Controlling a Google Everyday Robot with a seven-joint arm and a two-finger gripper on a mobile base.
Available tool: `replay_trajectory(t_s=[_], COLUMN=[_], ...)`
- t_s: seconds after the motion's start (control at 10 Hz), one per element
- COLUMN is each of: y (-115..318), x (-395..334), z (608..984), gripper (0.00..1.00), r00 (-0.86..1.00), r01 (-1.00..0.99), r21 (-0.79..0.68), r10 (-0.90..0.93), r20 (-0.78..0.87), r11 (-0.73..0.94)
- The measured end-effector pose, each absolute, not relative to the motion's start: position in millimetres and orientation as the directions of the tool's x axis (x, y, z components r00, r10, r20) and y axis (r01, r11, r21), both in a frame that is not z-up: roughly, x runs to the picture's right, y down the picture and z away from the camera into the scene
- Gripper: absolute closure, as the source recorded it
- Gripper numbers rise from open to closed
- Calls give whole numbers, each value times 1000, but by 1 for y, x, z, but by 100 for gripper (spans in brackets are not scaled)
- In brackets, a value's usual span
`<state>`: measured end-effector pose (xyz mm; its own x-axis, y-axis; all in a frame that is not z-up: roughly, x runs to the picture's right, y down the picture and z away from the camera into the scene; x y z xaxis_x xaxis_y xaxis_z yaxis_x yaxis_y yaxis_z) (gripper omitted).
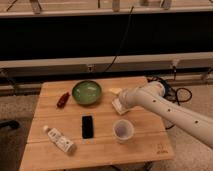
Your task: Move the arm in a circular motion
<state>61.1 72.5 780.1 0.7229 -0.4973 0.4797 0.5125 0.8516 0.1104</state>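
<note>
The arm [165, 107] is large, glossy and white with small dark dots. It reaches in from the lower right over the wooden table [145, 150]. Its bulbous end joint hangs above the table's right middle. The gripper [117, 100] is the pale yellowish tip at the arm's left end. It sits just right of the green bowl [86, 92] and above and behind the cup [123, 130]. It holds nothing that I can see.
On the table lie a red object [63, 99] left of the bowl, a black phone [87, 126] in the middle and a white bottle [60, 140] at the front left. A dark wall with cables [120, 50] runs behind. Cables lie on the floor at right [180, 92].
</note>
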Motion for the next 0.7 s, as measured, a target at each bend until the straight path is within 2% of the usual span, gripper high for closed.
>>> replay_trajectory(t_s=[0.7], y=[53], x=[58], z=[793], gripper=[20], r00=[736], r01=[457], r21=[191], r10=[-490], r20=[468], r11=[869])
